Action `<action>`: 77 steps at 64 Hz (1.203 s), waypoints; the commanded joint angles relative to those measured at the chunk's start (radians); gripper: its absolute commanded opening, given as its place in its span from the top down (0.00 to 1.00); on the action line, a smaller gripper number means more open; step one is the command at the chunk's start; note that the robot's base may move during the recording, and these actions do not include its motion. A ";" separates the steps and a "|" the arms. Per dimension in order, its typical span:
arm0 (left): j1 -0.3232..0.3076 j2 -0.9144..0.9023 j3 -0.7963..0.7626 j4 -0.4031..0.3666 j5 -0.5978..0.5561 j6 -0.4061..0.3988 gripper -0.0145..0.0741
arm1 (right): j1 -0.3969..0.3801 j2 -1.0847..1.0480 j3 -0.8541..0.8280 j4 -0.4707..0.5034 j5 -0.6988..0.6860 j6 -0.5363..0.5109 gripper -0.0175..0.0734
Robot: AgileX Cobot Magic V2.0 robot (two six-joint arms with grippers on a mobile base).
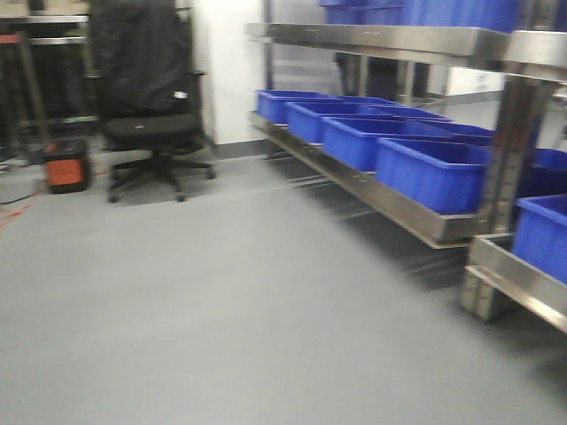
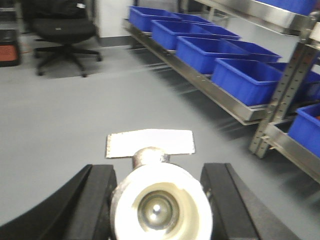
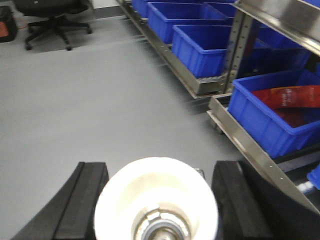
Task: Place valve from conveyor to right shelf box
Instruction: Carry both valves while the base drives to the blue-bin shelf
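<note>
Valves fill both grips: left gripper [image 2: 157, 172] clamps the left valve [image 2: 160, 205], flat handle [image 2: 150, 142] pointing ahead; right gripper [image 3: 160, 172] clamps the right valve [image 3: 157, 197]. Nearest blue box [image 3: 265, 127] lies ahead and rightward on the shelf [image 3: 245, 145], closest to my right arm.

Blurry frame. Grey floor [image 1: 221, 310] fills most of it. Black office chair [image 1: 151, 97] at back L, w/ an orange-and-black box [image 1: 67, 166] on the floor just L of it. Steel rack [image 1: 518, 133] on R: row of blue bins [image 1: 434, 173] along its low shelf [image 1: 416, 221], more blue up top.
</note>
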 commanded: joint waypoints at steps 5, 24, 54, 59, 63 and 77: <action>-0.005 -0.008 -0.007 -0.001 -0.064 -0.005 0.96 | -0.003 -0.006 -0.008 -0.003 -0.079 -0.007 0.99; -0.005 -0.008 -0.007 -0.001 -0.064 -0.005 0.96 | -0.003 -0.006 -0.008 -0.003 -0.079 -0.007 0.99; -0.005 -0.008 -0.007 -0.001 -0.064 -0.005 0.96 | -0.003 -0.006 -0.008 -0.003 -0.079 -0.007 0.99; -0.005 -0.008 -0.007 -0.001 -0.064 -0.005 0.96 | -0.003 -0.006 -0.008 -0.003 -0.079 -0.007 0.99; -0.005 -0.008 -0.007 -0.001 -0.064 -0.005 0.96 | -0.003 -0.006 -0.008 -0.003 -0.079 -0.007 0.99; -0.005 -0.008 -0.007 -0.001 -0.064 -0.005 0.96 | -0.003 -0.006 -0.008 -0.003 -0.079 -0.007 0.99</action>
